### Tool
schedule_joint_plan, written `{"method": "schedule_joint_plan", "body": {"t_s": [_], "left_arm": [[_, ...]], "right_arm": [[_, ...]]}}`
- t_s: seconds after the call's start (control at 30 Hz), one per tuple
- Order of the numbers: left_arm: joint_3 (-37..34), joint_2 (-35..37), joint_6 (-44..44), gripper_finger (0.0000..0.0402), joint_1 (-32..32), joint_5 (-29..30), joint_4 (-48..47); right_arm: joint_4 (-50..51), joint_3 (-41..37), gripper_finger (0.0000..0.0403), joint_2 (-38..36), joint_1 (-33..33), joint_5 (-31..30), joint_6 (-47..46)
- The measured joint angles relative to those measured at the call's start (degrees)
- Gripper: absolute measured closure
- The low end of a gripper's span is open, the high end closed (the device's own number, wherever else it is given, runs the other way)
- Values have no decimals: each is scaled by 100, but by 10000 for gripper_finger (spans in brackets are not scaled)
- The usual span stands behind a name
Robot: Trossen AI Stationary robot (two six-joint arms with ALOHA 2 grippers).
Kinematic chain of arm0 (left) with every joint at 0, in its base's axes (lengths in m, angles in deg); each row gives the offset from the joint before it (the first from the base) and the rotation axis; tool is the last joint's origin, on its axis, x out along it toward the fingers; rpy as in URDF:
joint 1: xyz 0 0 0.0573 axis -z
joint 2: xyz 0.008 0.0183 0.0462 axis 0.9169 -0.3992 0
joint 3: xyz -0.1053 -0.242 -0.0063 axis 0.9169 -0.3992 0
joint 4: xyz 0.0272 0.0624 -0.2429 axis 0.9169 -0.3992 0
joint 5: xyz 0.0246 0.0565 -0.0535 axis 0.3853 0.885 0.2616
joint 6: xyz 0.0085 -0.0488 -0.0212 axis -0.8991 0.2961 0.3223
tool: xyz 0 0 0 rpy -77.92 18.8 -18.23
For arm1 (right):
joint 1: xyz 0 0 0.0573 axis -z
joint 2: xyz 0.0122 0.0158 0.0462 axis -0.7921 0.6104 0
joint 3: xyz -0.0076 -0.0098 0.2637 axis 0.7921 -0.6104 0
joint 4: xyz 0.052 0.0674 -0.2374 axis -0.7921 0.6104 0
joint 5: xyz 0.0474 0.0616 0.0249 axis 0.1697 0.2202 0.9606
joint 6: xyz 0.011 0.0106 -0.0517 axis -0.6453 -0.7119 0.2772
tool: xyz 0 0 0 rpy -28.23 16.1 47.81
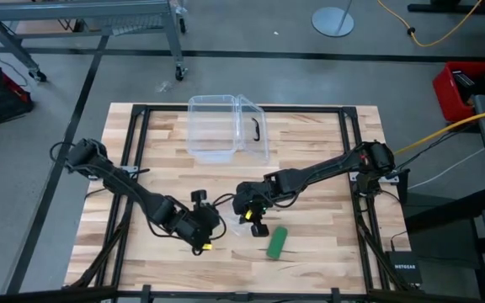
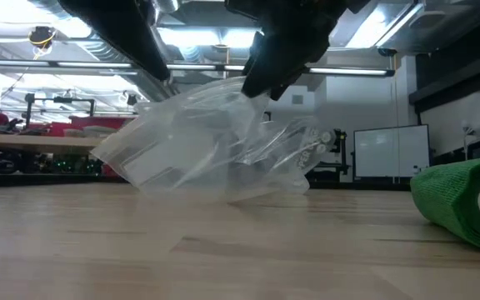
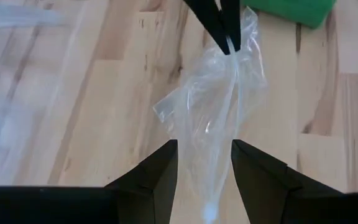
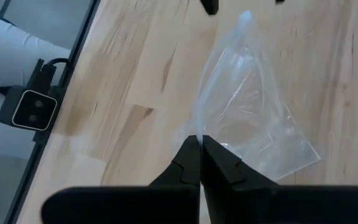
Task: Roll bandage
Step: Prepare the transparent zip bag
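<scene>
Wooden table [image 1: 310, 160]: bandage [image 1: 277, 241] lies just beside right hand [image 1: 253, 220], apparently pinching clear wrapper [image 4: 253, 118].

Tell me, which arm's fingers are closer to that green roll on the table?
The right. Its gripper, pinching the clear wrapper, hangs just beside the bandage. The left gripper sits farther off, on the wrapper's other side.

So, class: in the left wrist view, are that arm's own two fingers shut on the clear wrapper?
No: the left gripper stands open, with the wrapper hanging loosely in the gap.
</scene>
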Motion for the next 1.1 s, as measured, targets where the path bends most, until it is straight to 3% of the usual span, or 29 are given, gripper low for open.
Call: {"method": "schedule_joint_plan", "body": {"t_s": [0.57,0.67,0.83,1.1], "left_arm": [[0,-283,-408,263,-37,-107,45],[0,-283,-484,293,-37,-107,48],[0,-283,-536,386,-35,-109,49],[0,-258,-467,398,-35,-110,-40]], "right_arm": [[-294,0,398,0,0,170,-10],[-296,0,398,0,0,170,-10],[-308,0,398,0,0,170,-10],[-322,0,397,0,2,166,-8]]}}
